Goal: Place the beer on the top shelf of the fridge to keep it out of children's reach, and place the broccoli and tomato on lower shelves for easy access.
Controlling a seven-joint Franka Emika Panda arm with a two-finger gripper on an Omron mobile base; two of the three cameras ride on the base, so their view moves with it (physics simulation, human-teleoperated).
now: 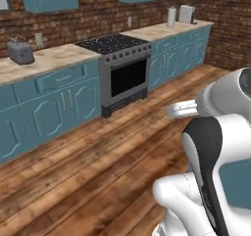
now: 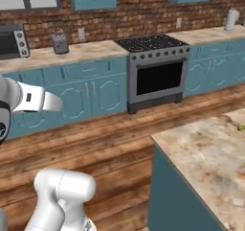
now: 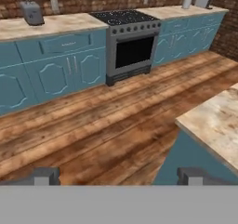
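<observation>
We are looking at a rendered kitchen w/ a brick wall, teal cabinets and a wood plank floor (image 3: 93, 130). No brands, labels or writing are legible anywhere; everything is too small or blurred to read.

In the hand view, the end effector (image 3: 118, 175) is pointing out over the floor, its two dark fingertips (image 3: 45, 175) standing wide apart at the bottom edge w/ nothing between them and touching nothing.

A steel stove (image 2: 155, 69) w/ a dark oven window is sitting between teal counter units. A grey toaster (image 1: 20, 50) is resting on the pale countertop to the stove's left, and a microwave (image 2: 12, 40) is sitting further left in the right base view. A white paper-towel roll (image 1: 171, 16) is standing on the far counter.

Nearer us, a stone-topped table (image 2: 210, 153) w/ teal sides is filling the lower right. At its far right edge we are seeing a tiny yellow-green speck, possibly the broccoli (image 2: 242, 127), but we can't tell for sure.
</observation>
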